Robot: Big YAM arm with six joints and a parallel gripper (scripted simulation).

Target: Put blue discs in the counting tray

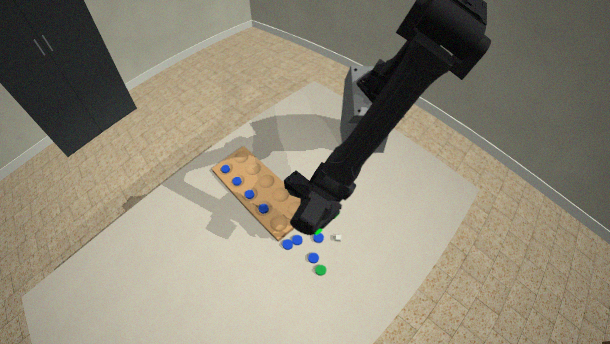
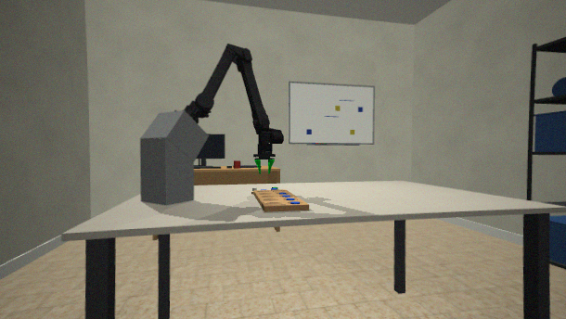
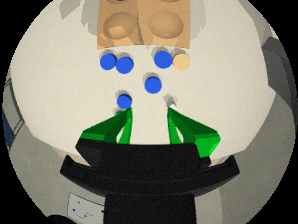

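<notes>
The wooden counting tray lies flat. Several blue discs sit in one long row, whose end pocket nearest the loose discs is empty. The other row shows no disc. Loose beyond that end are a touching blue pair, a blue disc beside a beige disc, a blue disc and a blue disc near a green disc. My gripper is partly open, empty, well above the table. The arm hides the beige disc in the top view.
A small white cube lies near the loose discs, close to the right fingertip in the wrist view. The grey arm pedestal stands on the table. The beige disc lies close to the tray's end.
</notes>
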